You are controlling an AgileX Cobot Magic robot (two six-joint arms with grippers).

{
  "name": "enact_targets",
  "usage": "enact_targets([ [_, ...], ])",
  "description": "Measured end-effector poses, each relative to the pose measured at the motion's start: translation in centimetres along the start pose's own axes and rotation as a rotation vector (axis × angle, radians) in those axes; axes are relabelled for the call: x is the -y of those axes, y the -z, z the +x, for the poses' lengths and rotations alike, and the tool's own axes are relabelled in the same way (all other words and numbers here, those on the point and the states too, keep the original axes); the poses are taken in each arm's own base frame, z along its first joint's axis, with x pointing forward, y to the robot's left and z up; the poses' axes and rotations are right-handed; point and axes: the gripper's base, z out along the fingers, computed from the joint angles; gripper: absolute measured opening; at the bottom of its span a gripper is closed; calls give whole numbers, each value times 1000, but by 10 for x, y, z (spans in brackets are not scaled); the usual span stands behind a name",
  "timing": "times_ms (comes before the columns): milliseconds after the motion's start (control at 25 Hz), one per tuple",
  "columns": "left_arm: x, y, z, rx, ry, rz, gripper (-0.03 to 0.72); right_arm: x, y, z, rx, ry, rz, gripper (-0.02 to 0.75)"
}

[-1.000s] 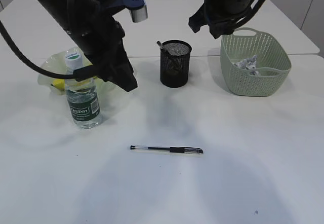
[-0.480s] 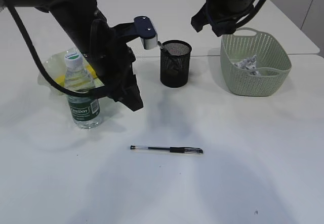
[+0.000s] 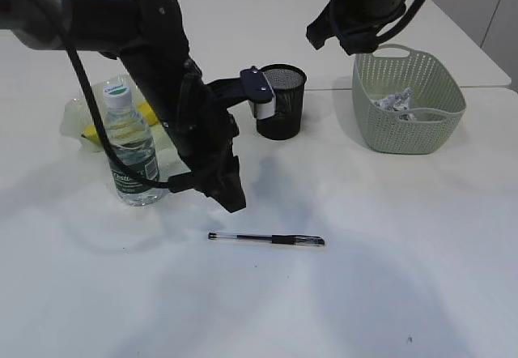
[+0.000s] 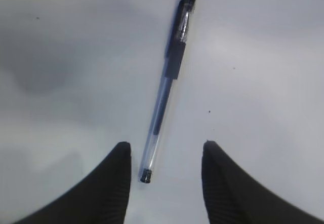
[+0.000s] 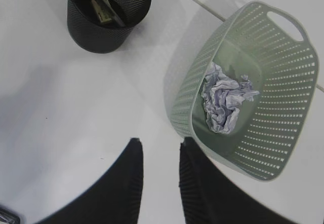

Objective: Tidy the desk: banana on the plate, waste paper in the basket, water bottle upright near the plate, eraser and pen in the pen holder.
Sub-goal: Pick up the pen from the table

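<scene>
The pen (image 3: 265,239) lies flat on the white table, clear barrel to the left, dark cap to the right. My left gripper (image 3: 232,199) hangs just above and behind its left end. In the left wrist view the left gripper (image 4: 164,149) is open, and the pen (image 4: 167,77) has its near tip between the fingers, untouched. The water bottle (image 3: 129,149) stands upright beside the plate (image 3: 74,116), which holds the banana (image 3: 147,113). The mesh pen holder (image 3: 281,103) (image 5: 108,16) holds a pale block, perhaps the eraser (image 5: 103,10). Waste paper (image 5: 223,98) lies in the basket (image 3: 421,141). My right gripper (image 5: 159,144) is open and empty, high beside the basket.
The basket (image 5: 283,138) sits at the right, the pen holder at mid-back, the plate and bottle at the left. My right arm (image 3: 368,2) hangs over the table's back right. The left arm (image 3: 162,66) passes close by the bottle.
My left arm has come down toward the table, beside the bottle, ending over the pen's left end. The right arm has not moved.
</scene>
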Motion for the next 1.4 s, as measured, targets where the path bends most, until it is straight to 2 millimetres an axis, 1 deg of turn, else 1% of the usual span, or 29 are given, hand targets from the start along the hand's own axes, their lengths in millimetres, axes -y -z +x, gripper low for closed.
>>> enact_targets([
  [400, -5, -26, 8, -42, 20, 39, 316, 0, 0, 0, 1, 1, 2, 193],
  [520, -5, -30, 10, -50, 24, 46, 316, 1, 0, 0, 1, 4, 8, 192],
  [1240, -5, -32, 11, -66, 18, 52, 316, 2, 0, -1, 6, 12, 24, 192],
  [1400, -7, -41, 15, -86, 24, 71, 316, 2, 0, -1, 6, 13, 26, 192],
])
